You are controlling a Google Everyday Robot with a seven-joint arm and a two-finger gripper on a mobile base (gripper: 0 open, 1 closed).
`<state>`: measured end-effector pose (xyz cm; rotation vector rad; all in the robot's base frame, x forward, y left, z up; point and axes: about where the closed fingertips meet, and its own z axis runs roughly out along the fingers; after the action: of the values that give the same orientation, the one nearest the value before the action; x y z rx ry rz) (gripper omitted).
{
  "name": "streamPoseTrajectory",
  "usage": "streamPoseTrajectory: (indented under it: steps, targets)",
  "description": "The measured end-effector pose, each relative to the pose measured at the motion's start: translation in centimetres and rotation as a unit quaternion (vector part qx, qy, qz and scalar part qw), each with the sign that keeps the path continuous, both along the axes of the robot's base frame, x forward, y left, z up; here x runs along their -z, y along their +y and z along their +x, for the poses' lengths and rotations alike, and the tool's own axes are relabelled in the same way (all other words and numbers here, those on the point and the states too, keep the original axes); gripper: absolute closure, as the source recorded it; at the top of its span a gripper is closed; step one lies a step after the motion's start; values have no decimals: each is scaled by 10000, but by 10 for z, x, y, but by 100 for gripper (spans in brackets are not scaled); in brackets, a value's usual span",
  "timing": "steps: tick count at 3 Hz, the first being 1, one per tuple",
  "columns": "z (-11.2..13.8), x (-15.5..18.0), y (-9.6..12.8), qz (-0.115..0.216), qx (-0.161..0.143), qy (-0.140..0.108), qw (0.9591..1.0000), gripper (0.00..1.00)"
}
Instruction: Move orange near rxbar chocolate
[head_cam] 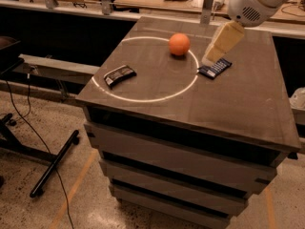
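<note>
The orange (179,44) sits on the dark table top (228,99), on the far side of a white circle drawn on it. The rxbar chocolate (119,75), a flat black-brown bar, lies at the circle's left edge, well apart from the orange. My gripper (214,55) hangs from the white arm at the upper right, a little right of the orange and high above the table, by a dark blue flat packet (215,68) in the view. It holds nothing that I can see.
The table is a set of stacked drawers with edges close on the left and front. A wooden bench with metal posts (206,4) runs behind it. A black stand leg and cable (52,163) lie on the floor at the left.
</note>
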<state>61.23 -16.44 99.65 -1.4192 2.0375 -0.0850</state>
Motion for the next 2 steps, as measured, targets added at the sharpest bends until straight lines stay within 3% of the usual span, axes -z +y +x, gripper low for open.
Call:
streamPoseTrajectory:
  steps: [1,2]
  targets:
    - [0,0,0,0,0,0,10000,0]
    - [18,4,4,4,-3,-40,10000,0]
